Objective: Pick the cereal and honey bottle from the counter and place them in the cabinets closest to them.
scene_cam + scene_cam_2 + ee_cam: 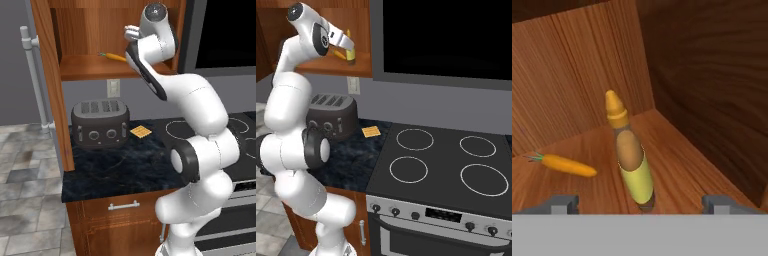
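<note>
Hand view shows the honey bottle (631, 160) on the shelf of the open cabinet (707, 80), standing upright, beside a carrot (564, 165); the gripper (640, 204) has its fingers spread wide on either side of the bottle, not touching it, so the bottle half of the task looks done; the counter (125, 165) carries a toaster (100, 123) and a small orange-yellow square (140, 131); I cannot spot the cereal in these views, so that half seems left; no label or writing is readable on the bottle or toaster.
</note>
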